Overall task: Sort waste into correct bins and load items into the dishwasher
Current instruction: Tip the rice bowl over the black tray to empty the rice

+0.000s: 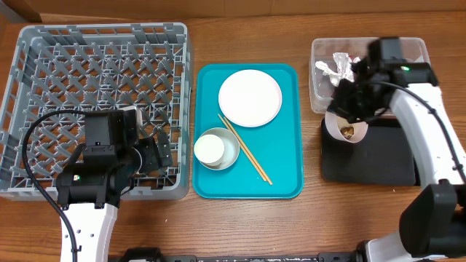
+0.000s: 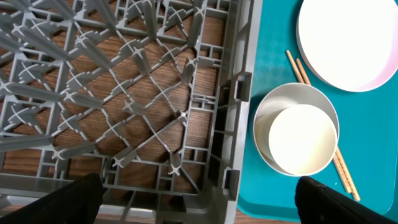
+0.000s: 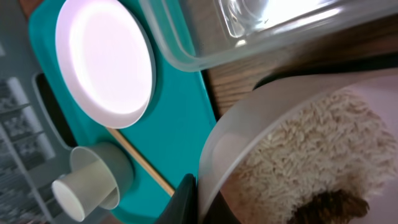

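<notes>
Your left gripper point(image 1: 154, 154) hangs spread over the dishwasher's point(image 1: 44, 44) lower right corner. Further right, your right gripper point(image 1: 345, 113) pinches the rim of the bowl point(image 1: 348, 132), rice inside, above the black tray's point(image 1: 371, 166) upper left corner, just below the clear tub point(image 1: 315, 73).

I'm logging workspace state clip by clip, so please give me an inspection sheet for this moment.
Surface: wooden table, no spills seen.
Job's things: dish rack, no dishes seen in it. The plate, the grey bowl with the white cup inside it, and the chopsticks are on the teal tray. The crumpled foil is in the clear tub. The small bowl, holding rice and a brown scrap, is held over the black tray.
Clutter: nothing seen.
Grippers: left gripper, jaws open, over the rack's near right corner. Right gripper, jaws shut on the small bowl's rim.
Cables: black cable loops over the rack.
Surroundings: nothing seen.
</notes>
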